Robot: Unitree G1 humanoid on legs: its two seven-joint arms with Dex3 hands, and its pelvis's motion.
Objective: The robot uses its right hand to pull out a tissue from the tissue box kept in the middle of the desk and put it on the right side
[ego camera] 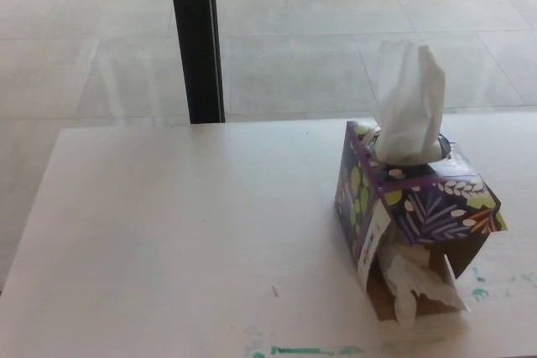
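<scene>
A purple tissue box with a leaf pattern stands on the white desk, toward the right. A white tissue sticks up tall from the opening in its top. The near side of the box is torn open, and crumpled tissue spills out there beside a hanging flap. Neither of my hands shows in the head view.
A black vertical post stands behind the desk's far edge, with pale tiled floor beyond it. Green marks stain the desk near the front edge and at the right of the box.
</scene>
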